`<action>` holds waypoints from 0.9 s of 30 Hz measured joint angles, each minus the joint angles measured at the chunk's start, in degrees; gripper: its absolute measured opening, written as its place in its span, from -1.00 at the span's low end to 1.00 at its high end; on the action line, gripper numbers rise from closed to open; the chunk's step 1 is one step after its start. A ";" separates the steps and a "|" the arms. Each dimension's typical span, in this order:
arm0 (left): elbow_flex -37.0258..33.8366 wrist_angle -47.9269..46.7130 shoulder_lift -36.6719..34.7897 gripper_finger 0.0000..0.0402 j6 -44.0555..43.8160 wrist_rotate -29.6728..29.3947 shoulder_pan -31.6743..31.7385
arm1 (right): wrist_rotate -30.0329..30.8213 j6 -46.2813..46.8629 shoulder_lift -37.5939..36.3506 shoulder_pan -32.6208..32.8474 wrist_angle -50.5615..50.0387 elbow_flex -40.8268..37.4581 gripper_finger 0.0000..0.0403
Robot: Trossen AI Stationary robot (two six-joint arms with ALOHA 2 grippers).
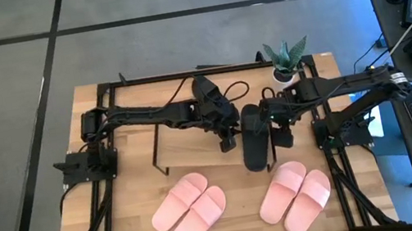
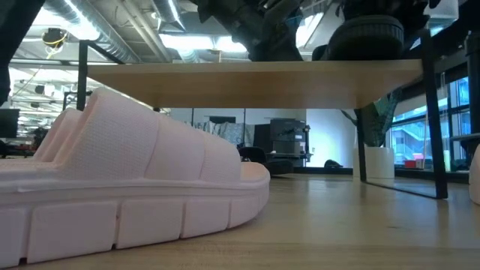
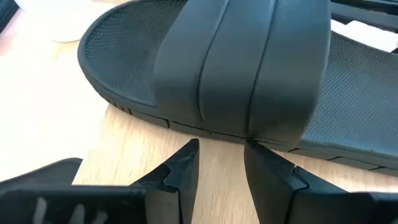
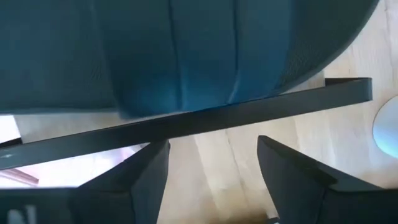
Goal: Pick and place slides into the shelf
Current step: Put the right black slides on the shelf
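A black slide (image 1: 254,139) lies on the right part of the shelf (image 1: 185,139), sole down on the light wood top; its near end reaches past the shelf's near edge. My left gripper (image 3: 221,152) is open on the slide's left, fingertips at its long side below the strap (image 3: 249,68). My right gripper (image 4: 214,162) is open on the slide's right, pointing down, with nothing between its fingers. In the low view the slide (image 2: 367,34) shows on top of the shelf board (image 2: 247,79). My left gripper comes slanting down from the table's left, and its fingertips (image 3: 252,152) stand right at the black slide's sole edge (image 3: 205,127) under the strap. I cannot tell whether they touch it. Nothing lies between the fingers.
Two pink pairs (image 1: 190,209) (image 1: 295,196) lie on the table in front of the shelf; one pink slide (image 2: 127,187) fills the low view's left. A potted plant (image 1: 287,59) stands at the far right. A black bar (image 4: 186,127) crosses the right wrist view.
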 joint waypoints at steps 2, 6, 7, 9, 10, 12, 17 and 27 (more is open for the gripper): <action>0.00 -0.14 0.00 -0.41 -0.04 0.00 0.00 | -0.05 -0.99 0.79 -0.46 0.29 0.00 0.21; 0.00 -0.37 -0.02 -0.41 -0.45 0.02 -0.09 | -0.14 -2.53 2.26 -1.10 0.18 0.00 0.21; 0.00 -0.36 -0.02 -0.41 -0.55 0.00 -0.10 | -0.16 -2.54 2.47 -1.21 -0.06 0.00 0.21; 0.00 -0.33 -0.02 -0.41 -2.06 0.04 -0.14 | 0.01 -2.40 2.56 -1.25 -0.60 0.00 0.21; 0.00 -0.31 -0.02 -0.41 -3.24 0.40 -0.21 | 0.05 -2.34 2.56 -1.25 -0.83 0.00 0.21; -0.02 -0.31 -0.02 -0.41 -5.03 2.37 -0.34 | 0.07 -2.12 2.50 -1.25 -0.87 0.00 0.21; -0.04 -0.31 -0.02 -0.41 -7.59 3.95 -1.68 | 0.14 -2.09 2.45 -1.25 -0.95 0.00 0.21; -0.04 -0.43 -0.02 -0.41 -5.95 0.57 -1.05 | 0.14 -2.09 2.43 -1.25 -1.16 0.00 0.21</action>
